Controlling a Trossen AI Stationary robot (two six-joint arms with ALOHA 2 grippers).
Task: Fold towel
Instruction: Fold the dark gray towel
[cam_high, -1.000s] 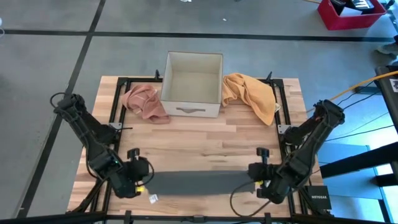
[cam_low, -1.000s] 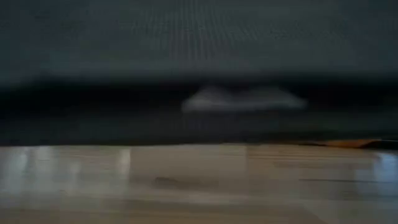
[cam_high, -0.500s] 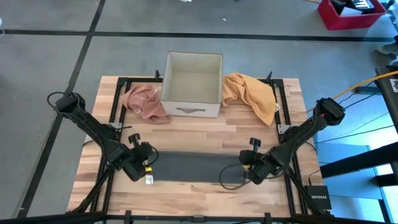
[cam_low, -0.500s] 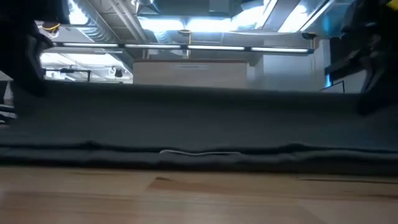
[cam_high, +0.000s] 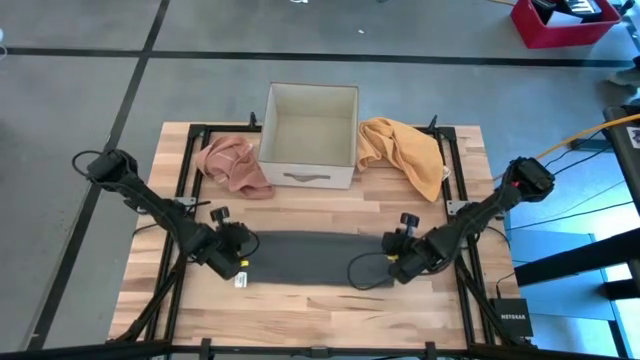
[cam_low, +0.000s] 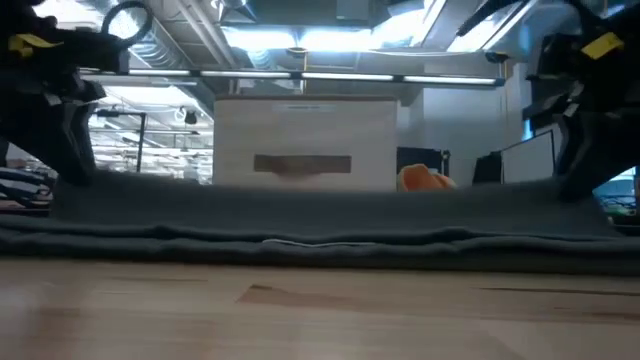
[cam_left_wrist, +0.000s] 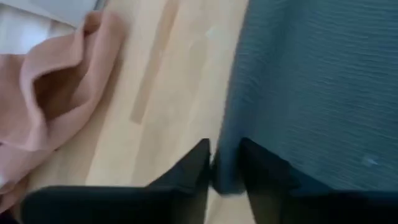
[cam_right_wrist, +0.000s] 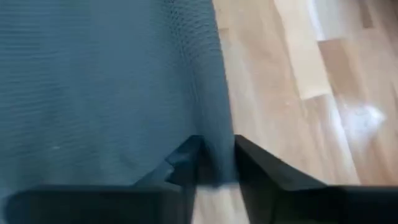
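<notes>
Towel, dark grey, now lies as a folded band across the near middle of the table, where a second ago we held it at the near edge; we judge the first fold laid. Our left claw and right claw sit at its two ends, fingers slightly parted around the hem, apparently letting go.

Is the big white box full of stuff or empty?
Empty. From above, the white box shows only its bare inside; the pink cloth and orange cloth lie on the table beside it.
</notes>
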